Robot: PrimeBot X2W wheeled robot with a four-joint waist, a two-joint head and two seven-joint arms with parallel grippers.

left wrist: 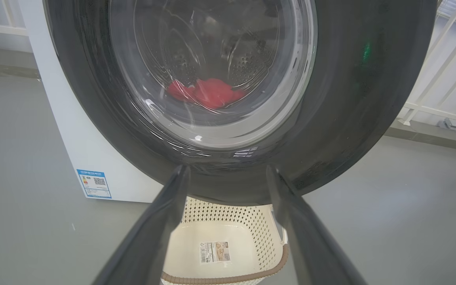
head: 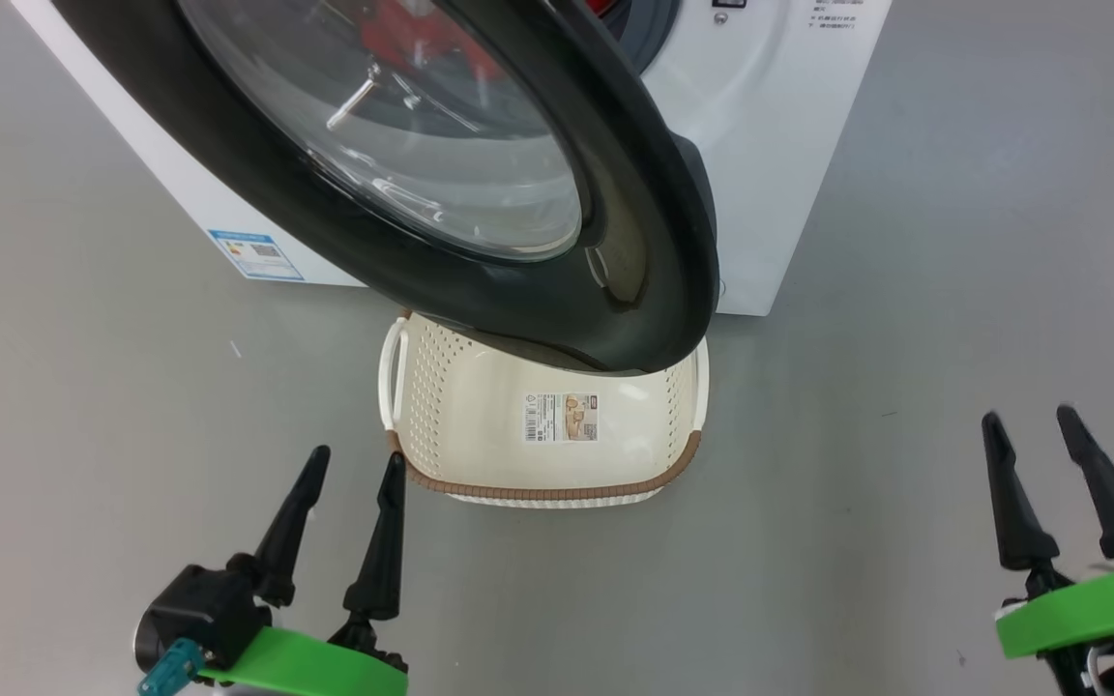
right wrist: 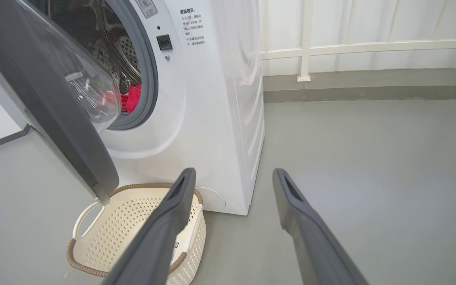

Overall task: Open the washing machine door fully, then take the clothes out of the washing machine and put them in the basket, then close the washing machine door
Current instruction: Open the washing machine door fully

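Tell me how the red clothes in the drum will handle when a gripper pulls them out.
The clothes lie crumpled in a low heap in the drum, so probably floppy: they will likely drape from a pinch. The fabric looks thin, so probably light. Trailing folds might snag on the grey seal.

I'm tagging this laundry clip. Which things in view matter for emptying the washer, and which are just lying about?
Job:
washing machine
door, partly open
clothes, red, inside the machine
basket, empty, under the door's edge
left gripper and right gripper, both open

Just there:
railing, white
label, blue, on the machine
floor, grey
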